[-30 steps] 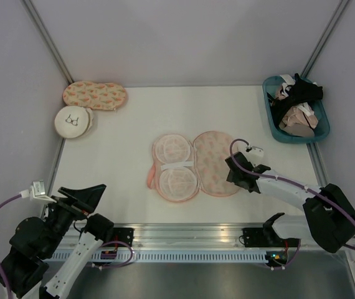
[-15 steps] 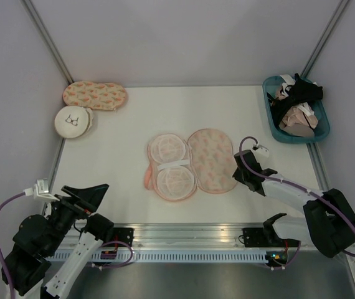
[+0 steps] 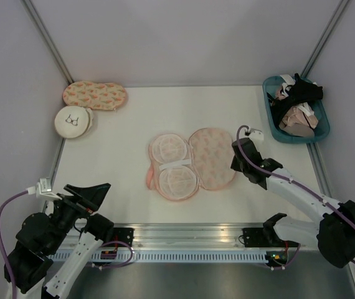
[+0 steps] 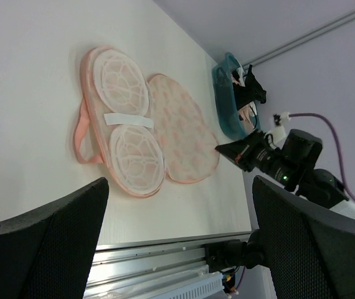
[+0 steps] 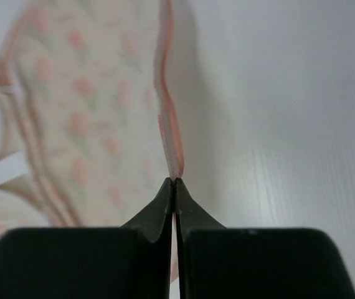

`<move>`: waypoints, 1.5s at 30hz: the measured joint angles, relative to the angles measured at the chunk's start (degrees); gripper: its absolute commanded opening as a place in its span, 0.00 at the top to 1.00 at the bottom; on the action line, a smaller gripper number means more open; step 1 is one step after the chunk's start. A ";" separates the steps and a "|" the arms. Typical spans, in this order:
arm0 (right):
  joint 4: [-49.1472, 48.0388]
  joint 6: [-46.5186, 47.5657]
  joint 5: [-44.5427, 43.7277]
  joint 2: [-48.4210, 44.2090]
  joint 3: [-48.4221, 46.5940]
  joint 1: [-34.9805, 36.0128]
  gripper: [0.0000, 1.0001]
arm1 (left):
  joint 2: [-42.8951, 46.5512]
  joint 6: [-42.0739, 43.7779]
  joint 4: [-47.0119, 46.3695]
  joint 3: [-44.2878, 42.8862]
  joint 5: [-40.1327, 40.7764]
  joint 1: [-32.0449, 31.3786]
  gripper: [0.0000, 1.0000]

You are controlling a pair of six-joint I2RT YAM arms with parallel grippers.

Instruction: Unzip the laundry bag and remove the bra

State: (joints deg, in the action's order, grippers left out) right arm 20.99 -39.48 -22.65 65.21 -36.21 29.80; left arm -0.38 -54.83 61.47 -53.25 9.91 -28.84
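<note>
Desk (image 3: pixel 115 156): laundry bag (image 3: pixel 190 165) lies open, centre.
Right hand (image 5: pixel 175 182): you pinch its 3 o'clock edging, probably to spread the flap.
Left hand (image 3: pixel 89 195): spread, idle at 7 o'clock.

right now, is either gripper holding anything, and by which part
The right gripper is shut on the laundry bag, pinching the pink edging of its printed flap. The left gripper is open, holding nothing.

The laundry bag (image 3: pixel 190 165) lies opened out on the worktop (image 3: pixel 121 137), the pink edging of its printed half nipped between the closed right fingers (image 5: pixel 159 215), its white mesh cups (a white band across them) beyond, while the black bra (image 3: pixel 303 92) lies crumpled well apart.
</note>
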 measured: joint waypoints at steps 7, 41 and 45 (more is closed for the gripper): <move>-0.81 15.23 -4.17 7.67 -20.48 15.34 0.99 | 0.00 -0.09 -0.79 0.52 -0.33 0.00 0.01; -0.15 14.43 -5.81 9.51 -25.46 37.75 0.02 | 0.00 1.29 -5.75 6.82 -6.08 0.00 0.01; 4.24 8.66 -7.13 -1.79 -17.46 37.33 0.02 | 0.00 3.26 -8.46 10.36 -10.12 0.00 0.01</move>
State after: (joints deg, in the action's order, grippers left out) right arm 25.23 -30.83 -29.78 63.42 -53.67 67.13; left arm -0.38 -51.57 53.01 -42.89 -0.21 -28.84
